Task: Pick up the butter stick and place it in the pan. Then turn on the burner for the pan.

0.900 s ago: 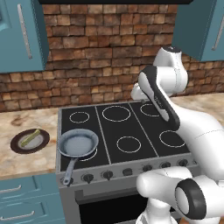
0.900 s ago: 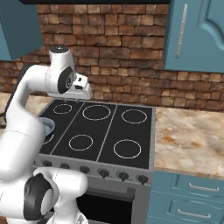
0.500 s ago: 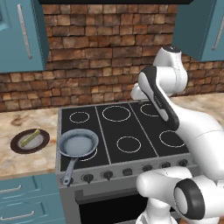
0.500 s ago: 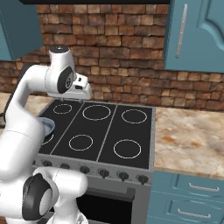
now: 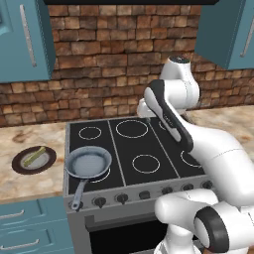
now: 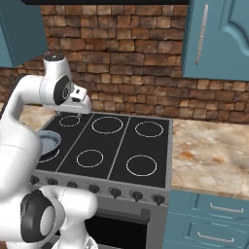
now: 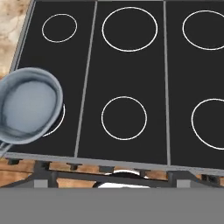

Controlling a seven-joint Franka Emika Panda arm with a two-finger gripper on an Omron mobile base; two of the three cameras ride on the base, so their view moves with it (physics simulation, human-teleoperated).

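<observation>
1. On the far left, a speckled beige stone worktop (image 5: pixel 30 139) carries a flat, round, dark brown plate with a grey centre (image 5: pixel 20 166).
2. The small, thin yellow-green butter stick (image 5: pixel 34 155) lies on that plate, slanted across its middle. It is well apart from the stove and nothing touches it.
3. Just right of the plate, the round grey-blue metal frying pan (image 5: pixel 89 162) sits on the front left corner of the glossy black glass stove top (image 5: pixel 124 149). Its long slim grey handle (image 5: pixel 78 193) points out over the stove's front edge.
4. The pan looks empty in the hand view (image 7: pixel 28 105).
5. The burner, a thin white ring outline (image 7: pixel 62 118), lies under the pan, with an arc of it showing at the pan's right side.
6. A row of small dark knobs (image 5: pixel 121 198) runs along the front of the stove.
7. The white hand (image 6: pixel 81 104) hangs above the front half of the stove, high over the glass and well apart from both pan and butter stick.
8. Its fingers are hidden by the arm and the hand's own body, so I cannot tell how far open it is, nor see anything in it.
9. To the right, more of the beige worktop (image 6: pixel 209 151) continues past the stove.
</observation>
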